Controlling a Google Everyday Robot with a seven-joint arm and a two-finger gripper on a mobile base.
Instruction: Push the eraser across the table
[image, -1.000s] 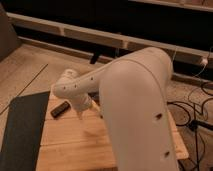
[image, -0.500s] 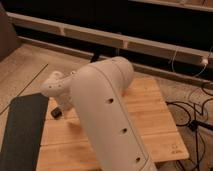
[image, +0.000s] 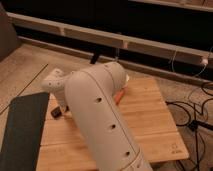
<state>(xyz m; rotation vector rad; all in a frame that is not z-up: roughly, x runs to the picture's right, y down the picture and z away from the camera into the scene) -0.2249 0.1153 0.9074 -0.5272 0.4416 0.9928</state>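
The eraser is a small dark block lying at the left edge of the bamboo table. My white arm fills the middle of the camera view and bends left over the table. My gripper is low over the table's left part, right beside the eraser on its right side, mostly hidden by the wrist. I cannot tell whether it touches the eraser.
An orange-handled tool pokes out from behind the arm near the table's middle. A dark grey floor mat lies left of the table. Cables run over the floor on the right. A dark wall unit stands behind.
The arm has swung further left and now covers less of the table. The eraser still lies at the table's left edge.
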